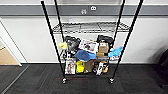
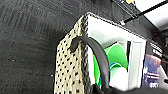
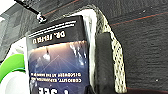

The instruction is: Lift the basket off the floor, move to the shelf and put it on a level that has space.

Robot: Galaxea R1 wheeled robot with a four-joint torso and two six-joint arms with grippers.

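Observation:
The cream woven basket [image 2: 68,67] with dark speckles hangs over the dark grey carpet floor [image 2: 30,45]. A dark book [image 3: 57,62] and green round things [image 2: 116,56] sit inside it. Its dark handle [image 2: 100,57] arches up into my left gripper [image 2: 100,90], which is shut on it. On the other side, the second handle strap [image 3: 103,62] beside the basket rim [image 3: 116,57] runs up into my right gripper [image 3: 100,91]. The black wire shelf [image 1: 51,32] stands straight ahead on castors. Its level [image 1: 91,27], a wire-grid tier, is bare.
The two lower tiers are crammed with several things, among them a blue cap [image 1: 83,55] and boxes [image 1: 103,47]. A white wall stands behind the rack. Light wooden flooring [image 1: 6,56] shows at the left, and a dark object [image 1: 163,65] at the right edge.

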